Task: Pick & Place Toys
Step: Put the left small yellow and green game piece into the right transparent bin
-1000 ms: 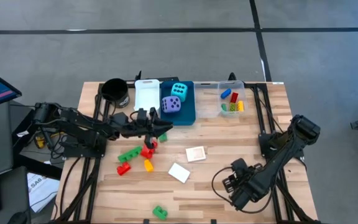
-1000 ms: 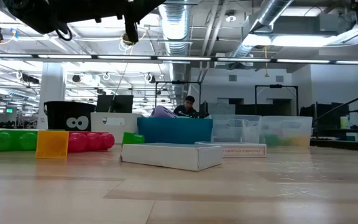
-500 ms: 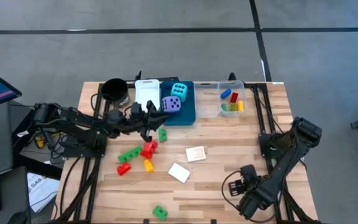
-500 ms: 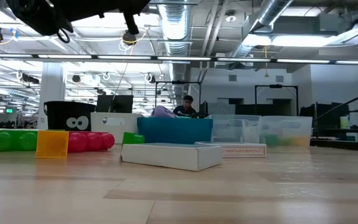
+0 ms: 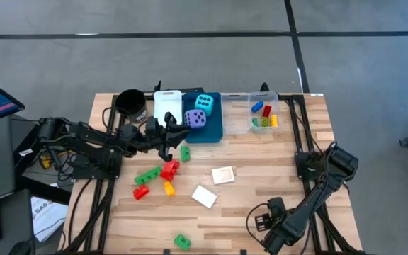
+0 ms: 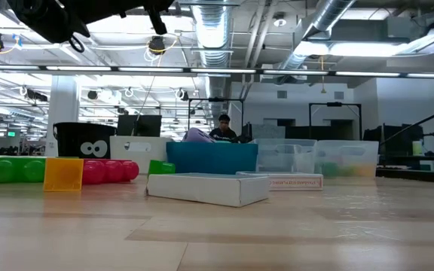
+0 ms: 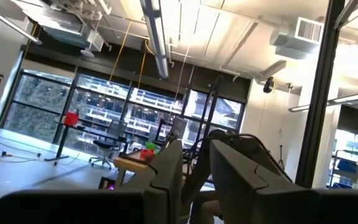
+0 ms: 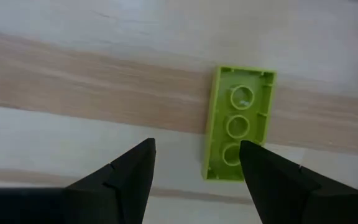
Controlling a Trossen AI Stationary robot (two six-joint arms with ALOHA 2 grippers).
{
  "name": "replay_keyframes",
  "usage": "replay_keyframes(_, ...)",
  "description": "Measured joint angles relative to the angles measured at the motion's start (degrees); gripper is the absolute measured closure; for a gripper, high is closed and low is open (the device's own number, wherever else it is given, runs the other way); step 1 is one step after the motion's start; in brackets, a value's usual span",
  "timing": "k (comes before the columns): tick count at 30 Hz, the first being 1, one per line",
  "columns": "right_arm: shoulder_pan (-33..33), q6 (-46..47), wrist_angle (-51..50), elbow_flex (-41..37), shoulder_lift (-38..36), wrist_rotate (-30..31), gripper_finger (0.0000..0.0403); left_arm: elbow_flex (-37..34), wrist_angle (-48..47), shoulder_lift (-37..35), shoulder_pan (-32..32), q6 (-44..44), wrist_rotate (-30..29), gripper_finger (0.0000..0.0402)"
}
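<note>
Right gripper (image 5: pixel 269 225) moved nearer table's front edge; two dice (image 5: pixel 200 112), two cards (image 5: pixel 214 185)

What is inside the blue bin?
The blue bin holds a cyan die and a purple die. Whatever lies beneath them is covered.

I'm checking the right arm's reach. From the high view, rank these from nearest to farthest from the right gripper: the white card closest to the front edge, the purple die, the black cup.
Measured from the right gripper, at the table's front right:
1. White card, mid-table, toward the front.
2. Purple die, in the blue bin at the back.
3. Black cup, back left corner.
</note>
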Motion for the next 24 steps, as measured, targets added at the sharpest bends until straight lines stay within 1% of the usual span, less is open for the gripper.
replay_keyframes(17,-0.4,-0.4,-0.2,0.0,0.0,0.2,0.0173,0.0,0.2,0.0,-0.1,0.0,0.6,0.0325)
replay_keyframes(24,-0.4,-0.8,-7.7,3.0,0.0,-0.1,0.0173,0.0,0.2,0.0,-0.1,0.0,0.7,0.0325)
